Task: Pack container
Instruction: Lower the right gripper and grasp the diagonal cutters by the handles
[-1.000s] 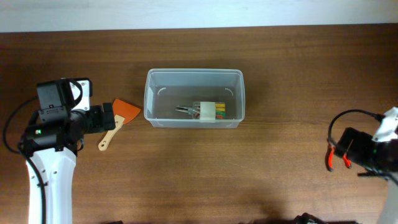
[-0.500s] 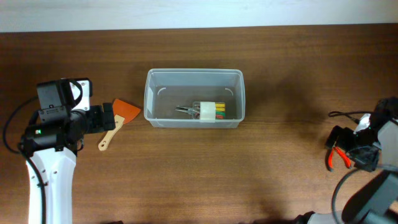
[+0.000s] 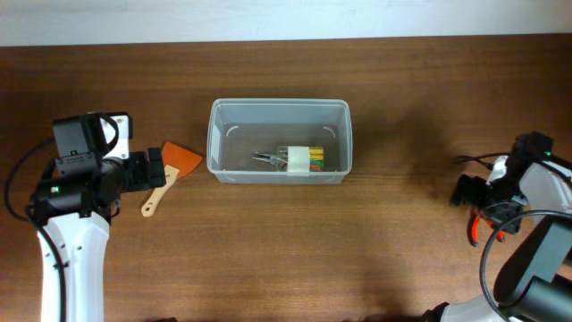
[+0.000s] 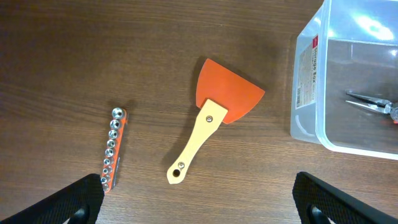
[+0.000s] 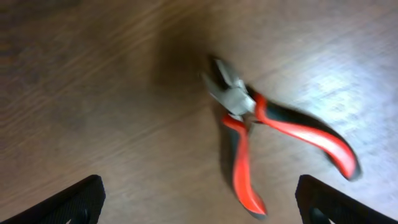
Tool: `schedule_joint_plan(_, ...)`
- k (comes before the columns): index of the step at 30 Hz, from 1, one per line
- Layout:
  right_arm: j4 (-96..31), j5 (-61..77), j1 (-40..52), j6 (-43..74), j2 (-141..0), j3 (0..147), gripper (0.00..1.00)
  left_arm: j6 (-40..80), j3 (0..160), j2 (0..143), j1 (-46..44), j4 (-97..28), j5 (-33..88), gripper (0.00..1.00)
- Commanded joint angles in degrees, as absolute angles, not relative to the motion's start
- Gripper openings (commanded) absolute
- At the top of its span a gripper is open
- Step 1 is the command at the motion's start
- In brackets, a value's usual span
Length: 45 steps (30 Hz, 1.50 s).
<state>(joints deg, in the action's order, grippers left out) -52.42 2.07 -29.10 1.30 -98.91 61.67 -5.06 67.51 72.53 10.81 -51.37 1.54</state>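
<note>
The container [image 3: 212, 148] is a clear rectangular tub at the table's middle. It holds needle-nose pliers [image 3: 264, 159] and a small packet of coloured bits [image 3: 308, 159]. An orange scraper with a wooden handle [image 3: 181, 160] lies left of the container. My left gripper [image 3: 157, 170] is open and empty well above the scraper [image 4: 225, 97]; the container's wall [image 4: 305, 81] is at the right in the left wrist view. My right gripper [image 3: 476, 207] is open and empty above red-handled cutters [image 5: 273, 130], which lie on the table [image 3: 475, 233].
A strip of sockets on an orange holder [image 4: 112, 147] lies left of the scraper. The pliers [image 4: 370, 103] show through the tub's open top. Bare wooden table lies between the tub and the right arm.
The right arm has swung round and its gripper has moved left and down, away from the table's right edge. The cutters lie where they were. The left arm has not moved.
</note>
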Motion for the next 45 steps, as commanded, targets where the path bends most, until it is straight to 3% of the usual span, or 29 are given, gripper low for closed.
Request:
schedule_joint_plan(1,-51.1,2.5,-28.0,1.6,-99.2,60.1,0.99,-4.7,68.7,71.7,11.0,-51.5,2.4,0.99)
schedule_joint_plan(23,-43.5,2.5,-28.0,1.6,-101.6,55.3,0.98,-4.8,68.7,71.7,11.0,-51.9,2.3,0.99)
schedule_joint_plan(27,-43.7,2.6,-28.0,1.6,-101.6,55.3,0.8,-4.8,68.7,71.7,11.0,-51.9,2.3,0.99)
schedule_joint_plan(35,-43.7,2.6,-28.0,1.6,-101.6,55.3,0.57,-4.7,68.7,71.7,11.0,-51.9,2.3,0.99)
schedule_joint_plan(41,-43.6,2.6,-28.0,1.6,-101.6,55.3,0.29,-4.7,68.7,71.7,11.0,-51.9,2.3,0.99)
schedule_joint_plan(45,-43.4,2.6,-28.0,2.1,-101.6,55.3,0.2,-4.7,68.7,71.7,11.0,-51.9,2.3,0.99)
